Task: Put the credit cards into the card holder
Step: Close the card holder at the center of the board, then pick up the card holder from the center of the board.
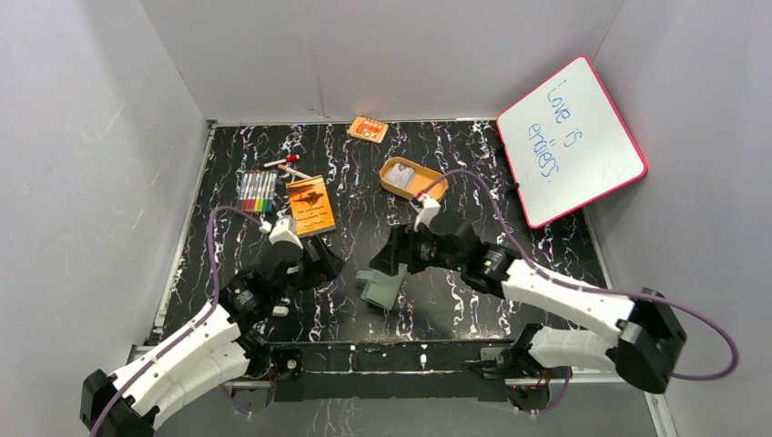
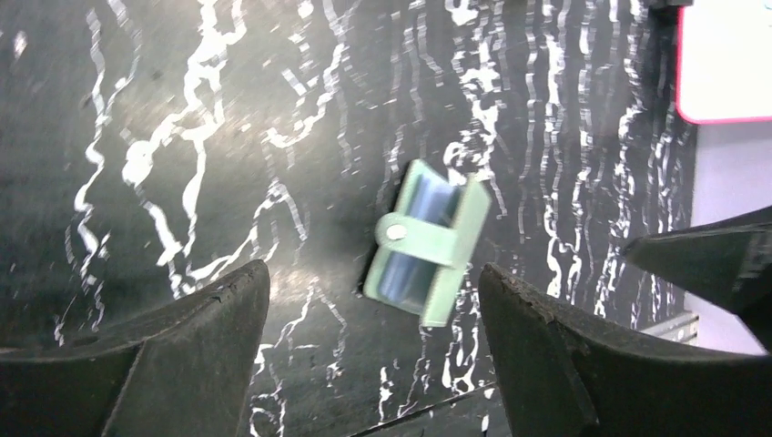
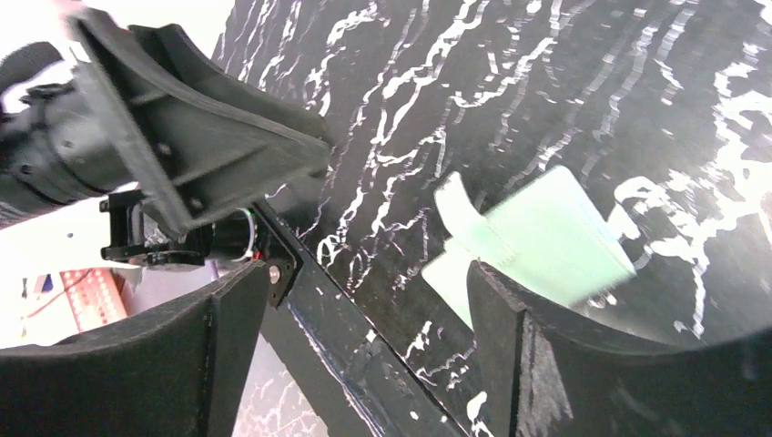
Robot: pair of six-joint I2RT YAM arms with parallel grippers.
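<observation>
The green card holder [image 1: 380, 287] lies half-folded on the black marbled table between my two grippers. In the left wrist view the holder [image 2: 428, 241] shows its snap tab and bluish pockets, just beyond my open left gripper [image 2: 373, 271]. In the right wrist view the holder [image 3: 537, 237] sits partly behind the right finger of my open right gripper [image 3: 369, 273]. From above, the left gripper [image 1: 326, 262] is left of it and the right gripper [image 1: 393, 258] just above it. Both are empty. A pale credit card [image 1: 406, 172] lies in the tan oval tray [image 1: 428, 188].
An orange booklet [image 1: 311, 205] and coloured markers [image 1: 258, 189] lie at the back left. An orange patterned packet [image 1: 368, 129] is by the back wall. A pink-framed whiteboard [image 1: 569, 141] leans at the back right. Grey walls enclose the table.
</observation>
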